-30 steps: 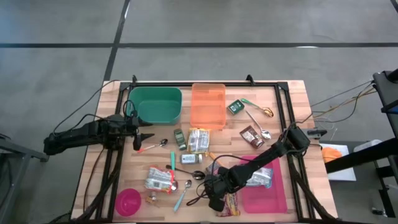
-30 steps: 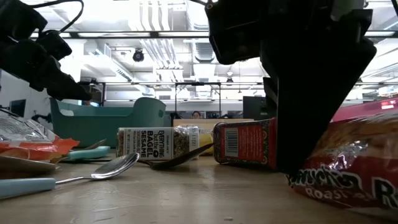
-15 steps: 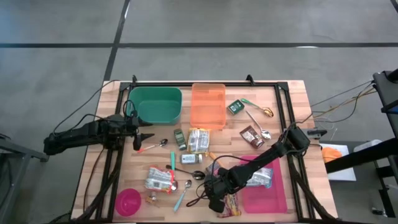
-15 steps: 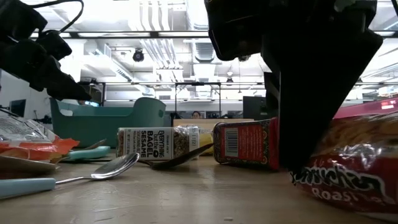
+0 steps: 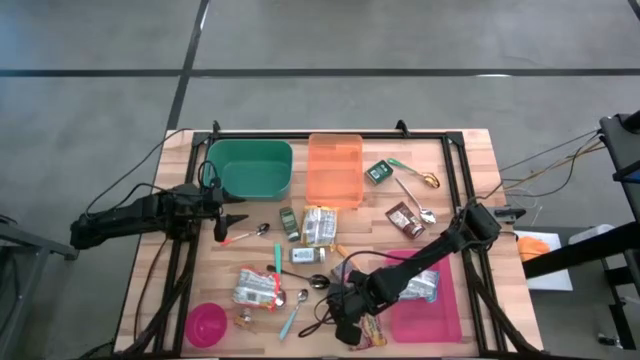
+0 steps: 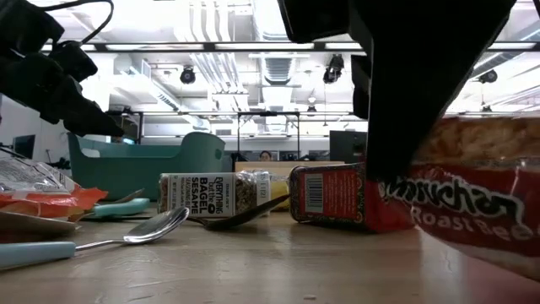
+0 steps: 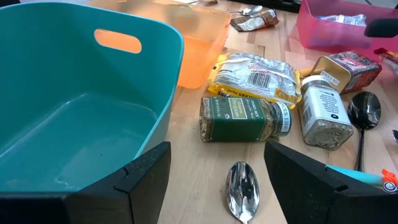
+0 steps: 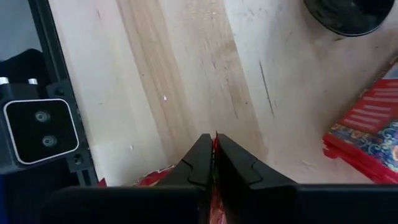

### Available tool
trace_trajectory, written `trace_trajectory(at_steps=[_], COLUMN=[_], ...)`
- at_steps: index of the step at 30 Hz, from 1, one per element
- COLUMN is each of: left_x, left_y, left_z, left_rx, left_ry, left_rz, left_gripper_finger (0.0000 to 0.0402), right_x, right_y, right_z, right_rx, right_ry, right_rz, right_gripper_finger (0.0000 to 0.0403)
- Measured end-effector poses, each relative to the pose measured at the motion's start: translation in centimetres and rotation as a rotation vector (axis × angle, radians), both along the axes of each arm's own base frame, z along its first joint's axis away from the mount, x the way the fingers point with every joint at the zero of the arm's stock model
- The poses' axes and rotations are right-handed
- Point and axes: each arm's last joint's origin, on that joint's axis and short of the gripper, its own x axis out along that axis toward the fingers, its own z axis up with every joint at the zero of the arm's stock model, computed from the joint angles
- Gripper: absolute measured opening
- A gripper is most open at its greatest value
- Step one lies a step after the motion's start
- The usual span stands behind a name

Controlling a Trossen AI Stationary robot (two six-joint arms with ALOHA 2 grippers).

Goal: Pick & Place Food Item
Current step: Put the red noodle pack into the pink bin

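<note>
Here we see spoons, spice jars and packets crowding the table around a pink tray. Our right tool is clenched on the ramen packet, lifted just above the near edge left of that tray. Our left tool waits released beside the teal bin.

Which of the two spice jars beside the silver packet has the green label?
The green-labelled jar, lying on its side nearer the teal bin; the other jar has a white label.

Jar: "BAGEL SESAME" (packet: "Roast Beef").
</note>
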Motion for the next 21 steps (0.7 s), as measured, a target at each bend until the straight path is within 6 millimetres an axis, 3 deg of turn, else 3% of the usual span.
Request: trace_trajectory(at_steps=[21], left_x=[0.0], left_y=[0.0], left_z=[0.0], left_rx=[0.0], left_ry=[-0.001], left_rz=[0.0], left_gripper_finger=[0.0261], right_x=[-0.8], right_y=[1.4], right_z=[4.4], right_rx=[-0.193], right_ry=[-0.012], right_rz=[-0.016], right_gripper_finger=[0.0011])
